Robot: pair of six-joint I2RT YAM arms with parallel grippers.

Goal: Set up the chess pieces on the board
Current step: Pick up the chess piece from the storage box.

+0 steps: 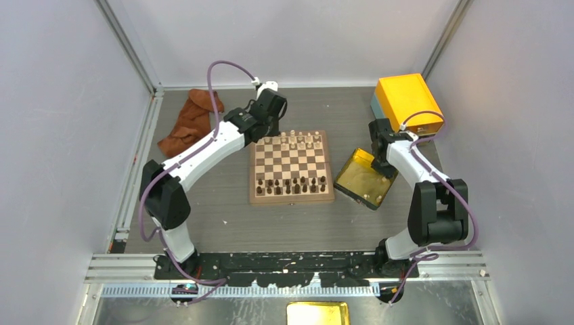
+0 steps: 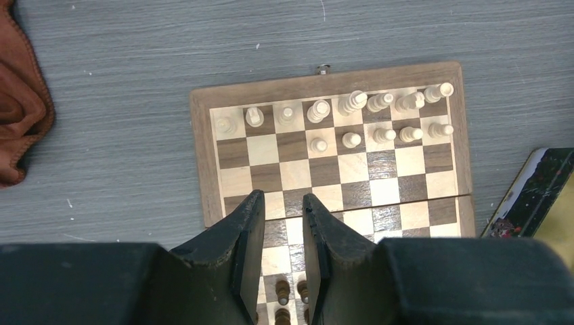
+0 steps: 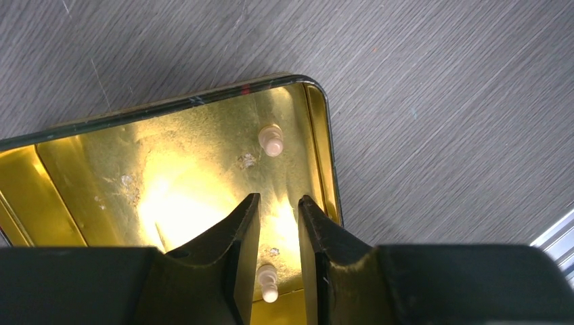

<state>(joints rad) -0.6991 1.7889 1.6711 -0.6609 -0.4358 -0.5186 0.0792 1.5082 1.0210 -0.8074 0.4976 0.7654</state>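
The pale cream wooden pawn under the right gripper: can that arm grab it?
Probably yes: the right gripper hangs open directly over the pale cream wooden pawn, and nothing in the shallow golden tray covers it.

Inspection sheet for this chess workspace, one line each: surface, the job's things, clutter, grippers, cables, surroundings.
Surface: grey wood-grain table.
Job's things: board lies flat; cream chess pieces fill its far row, with five pawns ahead of them and three pawn squares bare; three cream pawns lie in the golden tray.
Clutter: brown cloth, orange-yellow box, dark chessmen on the board's near rows.
Grippers: left gripper open above the board, holding nothing; right gripper open over the tray, one pawn showing between its jaws, ungripped as far as visible.
Cables: purple cables loop off both arms, clear of the board.
Surroundings: pale enclosure walls, metal rails.
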